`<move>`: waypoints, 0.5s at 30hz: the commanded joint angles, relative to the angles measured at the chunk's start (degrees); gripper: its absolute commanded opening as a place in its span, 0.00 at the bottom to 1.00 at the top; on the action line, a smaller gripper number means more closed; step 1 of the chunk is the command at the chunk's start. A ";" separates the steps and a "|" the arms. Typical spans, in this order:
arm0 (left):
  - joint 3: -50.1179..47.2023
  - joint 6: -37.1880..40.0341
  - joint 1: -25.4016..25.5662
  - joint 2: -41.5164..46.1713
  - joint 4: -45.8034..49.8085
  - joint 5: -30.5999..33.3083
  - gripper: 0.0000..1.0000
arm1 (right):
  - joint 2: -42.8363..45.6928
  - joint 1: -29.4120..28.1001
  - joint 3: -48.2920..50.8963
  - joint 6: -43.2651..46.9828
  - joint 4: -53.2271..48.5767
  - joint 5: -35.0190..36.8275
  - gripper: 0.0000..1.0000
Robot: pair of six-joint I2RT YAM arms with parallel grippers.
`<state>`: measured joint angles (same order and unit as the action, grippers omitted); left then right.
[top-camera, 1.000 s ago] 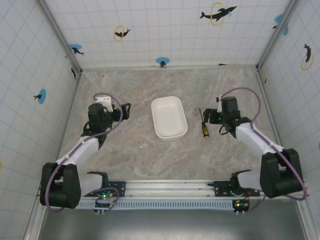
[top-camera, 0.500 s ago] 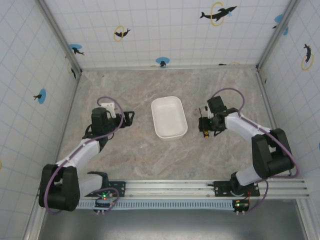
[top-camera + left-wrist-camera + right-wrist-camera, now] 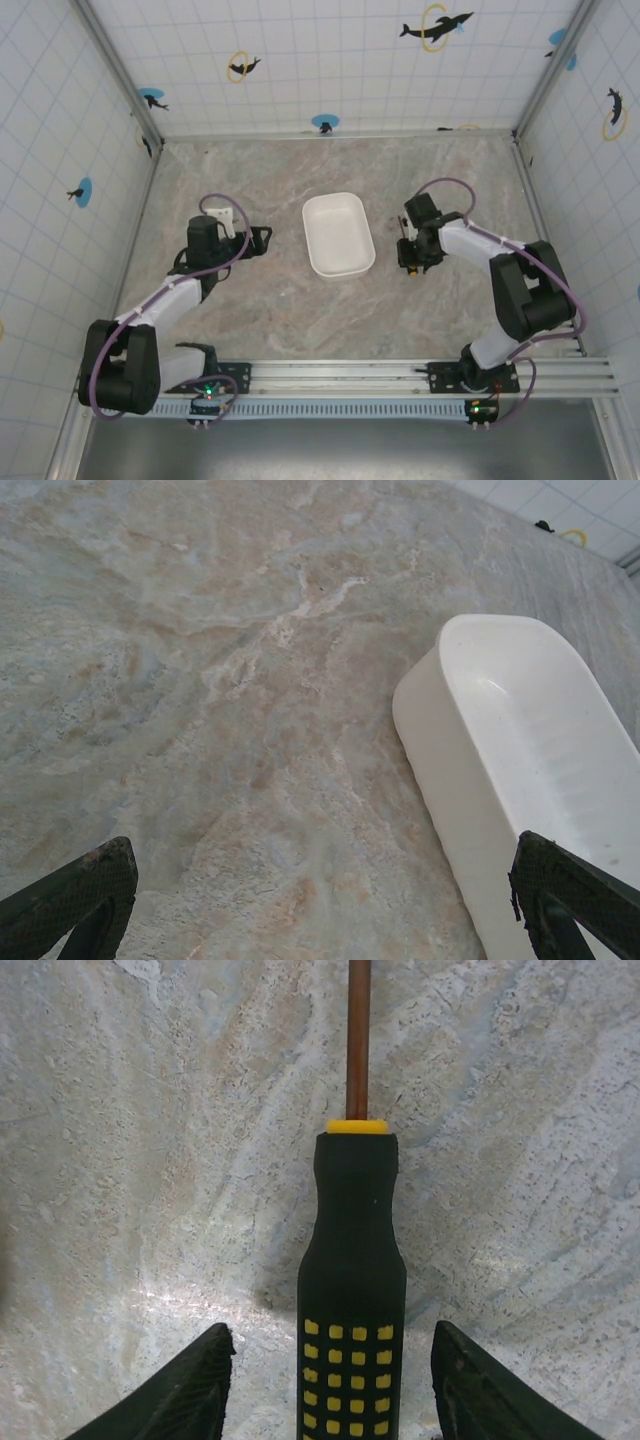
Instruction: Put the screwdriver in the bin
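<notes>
your left gripper point(image 3: 262, 238) hangs over the marbled table point(image 3: 290, 320), left of the bin point(image 3: 339, 235) and apart from it, pointing toward it. in the left wrist view its two dark fingertips point(image 3: 75, 895) sit far apart at the bottom corners with bare table between them, so that pincer is spread wide and holds nothing. the bin's near long wall point(image 3: 450, 770) runs just ahead of the right-hand fingertip.

the bin is white and shallow, sits in the middle of the table, and has nothing inside it.

just right of the bin, not touching it, the screwdriver point(image 3: 352, 1260) lies flat on the table. its thin shaft points to the far side and its black handle with yellow squares points to the near side.

your right gripper point(image 3: 410, 252) is down over that handle. in the right wrist view one finger point(image 3: 185, 1390) stands on each side of the handle, with a strip of table showing in both gaps. the jaws are apart, straddling the screwdriver without pinching it.
</notes>
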<state>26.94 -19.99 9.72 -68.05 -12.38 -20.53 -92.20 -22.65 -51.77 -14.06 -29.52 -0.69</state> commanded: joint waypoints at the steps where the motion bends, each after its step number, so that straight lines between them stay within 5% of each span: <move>1: 1.19 -0.88 0.40 -0.92 0.66 -0.82 0.98 | -1.77 -0.28 -2.53 0.19 -0.74 1.03 0.53; 10: 1.78 -1.11 0.92 -1.16 1.09 -0.68 0.98 | -4.78 -0.28 -3.78 0.19 -0.75 2.28 0.43; 15: 2.02 -0.77 1.26 -0.95 1.09 -1.88 0.98 | -5.38 -0.20 -3.43 -0.08 -0.83 3.06 0.26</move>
<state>27.40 -20.21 10.44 -68.79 -12.01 -20.67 -96.16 -22.65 -53.74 -14.17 -29.58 1.54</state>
